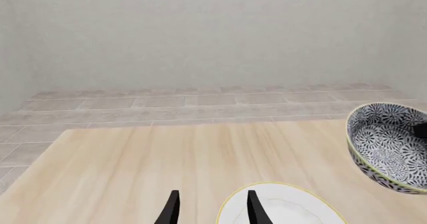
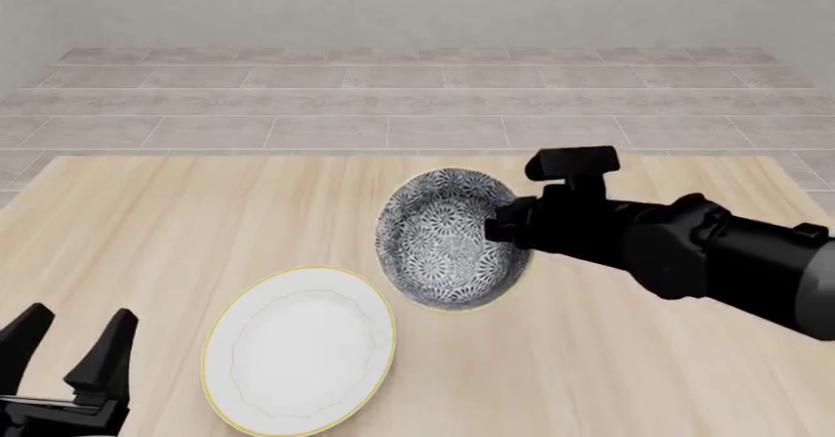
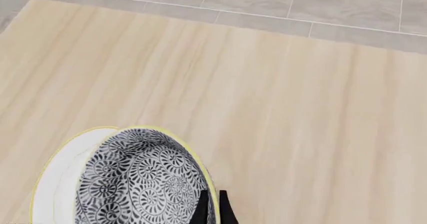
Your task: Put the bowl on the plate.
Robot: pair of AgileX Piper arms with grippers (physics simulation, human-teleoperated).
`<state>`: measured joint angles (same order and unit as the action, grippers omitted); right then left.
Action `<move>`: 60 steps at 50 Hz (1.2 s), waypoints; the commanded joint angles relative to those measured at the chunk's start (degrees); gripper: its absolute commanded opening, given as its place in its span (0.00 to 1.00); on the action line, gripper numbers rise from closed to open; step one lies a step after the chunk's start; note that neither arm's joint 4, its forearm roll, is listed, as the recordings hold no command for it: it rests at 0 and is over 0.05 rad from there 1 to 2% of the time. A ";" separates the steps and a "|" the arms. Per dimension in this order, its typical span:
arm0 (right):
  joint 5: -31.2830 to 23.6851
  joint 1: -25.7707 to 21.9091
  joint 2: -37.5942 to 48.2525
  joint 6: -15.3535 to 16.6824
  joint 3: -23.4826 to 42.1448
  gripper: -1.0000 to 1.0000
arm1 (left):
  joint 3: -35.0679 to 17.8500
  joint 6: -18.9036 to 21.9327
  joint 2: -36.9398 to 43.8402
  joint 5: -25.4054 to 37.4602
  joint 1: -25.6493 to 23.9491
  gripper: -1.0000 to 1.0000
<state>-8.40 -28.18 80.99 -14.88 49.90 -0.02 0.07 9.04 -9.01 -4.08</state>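
A pale, straight-grained wooden worktop (image 2: pixel 627 359) stands on a floor of grey rectangular tiles (image 2: pixel 391 95) that runs back to a plain light grey wall (image 1: pixel 200 33).

At the near left corner of the front view, the black left end effector (image 2: pixel 72 344) hangs low over the worktop with its two fingers apart and nothing between them; its arm is cut off by the frame edge.

Just right of it, the plain white round flat plate with a thin yellow rim line (image 2: pixel 300 354) lies flat on the worktop, uncovered.

Right of and beyond the plate, the round deep bowl with a dense dark-blue-and-white floral pattern (image 2: pixel 444 237) is tilted steeply, its mouth turned toward the left, its lower rim near the plate's far right edge. Whether bowl and plate touch cannot be told.

The black right arm (image 2: pixel 691 251) reaches in from the right edge, angled leftward. The right end effector (image 3: pixel 212 208) is clamped on the bowl's right-hand rim, one finger inside the wall and one outside, as the right wrist view shows; in the front view a fingertip shows in front of the bowl's patterned inside.
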 commanded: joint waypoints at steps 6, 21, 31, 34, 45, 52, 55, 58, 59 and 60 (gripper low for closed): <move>-1.42 -4.07 1.66 -3.89 4.46 0.00 | 0.00 0.10 0.13 -0.61 -0.01 1.00; -2.91 -7.96 5.09 -6.02 9.49 0.00 | -0.01 0.57 -0.42 -0.24 0.01 1.00; -3.10 -9.58 7.53 -6.37 11.75 0.00 | -0.02 0.54 -1.25 0.41 0.13 1.00; -3.03 -9.96 8.22 -6.76 12.37 0.00 | -0.02 0.53 -1.32 0.44 0.10 1.00; -2.71 -11.21 10.75 -8.02 14.21 0.00 | -0.06 0.45 -2.87 1.83 0.05 1.00; -1.87 -12.31 12.93 -9.82 15.21 0.00 | -0.05 0.40 -4.04 2.92 -0.02 1.00; -1.80 -12.23 13.63 -9.81 15.67 0.00 | -0.06 0.53 -4.37 3.24 0.04 1.00; -1.68 -12.23 14.92 -10.09 16.52 0.00 | -0.06 0.47 -5.06 3.92 0.04 1.00; -1.51 -12.41 15.35 -10.51 16.66 0.00 | -0.06 0.52 -5.23 4.08 0.01 1.00; -1.48 -12.48 15.57 -10.52 16.81 0.00 | -0.05 0.45 -5.33 4.18 0.00 1.00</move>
<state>-10.57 -39.86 93.83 -23.89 64.70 -0.07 0.53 5.14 -6.18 -4.05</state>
